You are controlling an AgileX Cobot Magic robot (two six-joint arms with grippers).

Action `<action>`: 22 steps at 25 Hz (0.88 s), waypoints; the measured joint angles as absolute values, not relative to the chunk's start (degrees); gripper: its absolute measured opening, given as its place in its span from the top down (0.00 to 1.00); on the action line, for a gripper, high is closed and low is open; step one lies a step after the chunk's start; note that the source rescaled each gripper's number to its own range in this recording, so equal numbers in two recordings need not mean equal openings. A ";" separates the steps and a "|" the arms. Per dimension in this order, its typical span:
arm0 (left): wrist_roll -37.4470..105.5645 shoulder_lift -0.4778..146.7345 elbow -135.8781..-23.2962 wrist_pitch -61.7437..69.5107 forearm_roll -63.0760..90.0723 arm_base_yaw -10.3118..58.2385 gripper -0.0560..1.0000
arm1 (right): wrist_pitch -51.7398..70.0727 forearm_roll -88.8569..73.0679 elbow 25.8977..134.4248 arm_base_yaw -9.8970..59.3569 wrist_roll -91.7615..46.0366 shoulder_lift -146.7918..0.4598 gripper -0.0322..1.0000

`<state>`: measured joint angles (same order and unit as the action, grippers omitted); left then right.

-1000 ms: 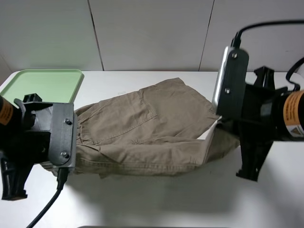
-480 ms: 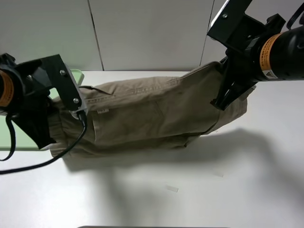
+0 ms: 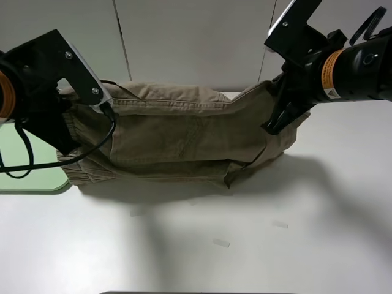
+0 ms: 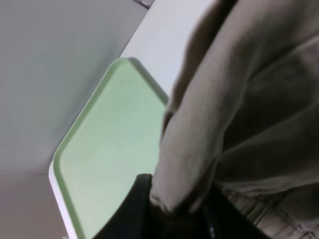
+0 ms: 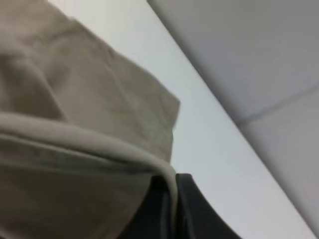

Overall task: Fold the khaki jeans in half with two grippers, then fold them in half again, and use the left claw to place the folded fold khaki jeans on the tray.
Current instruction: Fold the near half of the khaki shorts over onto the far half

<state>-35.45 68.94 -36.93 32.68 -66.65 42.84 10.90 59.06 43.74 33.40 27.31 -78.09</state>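
Left gripper (image 4: 174, 216) is clamped on a bunched fold of the jeans (image 3: 184, 141). In the left wrist view you can see tan cloth squeezed between the two dark fingers (image 4: 137, 209). Right gripper (image 5: 172, 209) is the same deal, pinched shut on a hem edge at the other end, with the cloth draped over the top of the jaws.

So the jeans are up in the air, strung between the two arms like a hammock. The top edge runs pretty much level from the left arm to the right one, and the rest hangs down in loose folds toward the table (image 3: 257, 257). There's a seam and a pocket outline across the middle. The lower edge sits close to the tabletop with a shadow right under it, and honestly I can't tell if it's touching or not.

Tray (image 3: 30, 174) is at the far left of the table, pale green, mostly covered by the left arm in the high view. The left end of the jeans hangs just at its near right corner. From the left wrist view the tray (image 4: 109, 159) is bare and sits down past the cloth.

Black cable (image 3: 92, 152) loops off the left arm in front of the jeans. A couple of small pale scraps (image 3: 222, 243) are on the table, nearer the front.
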 joint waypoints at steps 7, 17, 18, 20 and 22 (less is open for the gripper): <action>-38.28 68.94 -34.51 30.90 -64.65 37.78 0.88 | 7.91 60.35 43.74 33.06 27.31 -79.40 0.97; -38.16 68.94 -31.33 27.83 -64.64 37.38 0.88 | 6.74 60.52 43.74 31.59 27.31 -86.13 0.97; -38.16 68.94 -31.33 27.83 -64.68 37.38 0.88 | 6.47 60.52 43.74 31.59 27.31 -86.28 0.97; -38.16 68.94 -31.26 27.83 -64.76 37.38 0.83 | 5.96 60.52 43.74 31.59 27.31 -86.34 0.90; -38.93 68.89 -31.26 27.83 -65.06 37.15 0.69 | 4.24 60.58 43.74 31.59 27.31 -86.34 0.73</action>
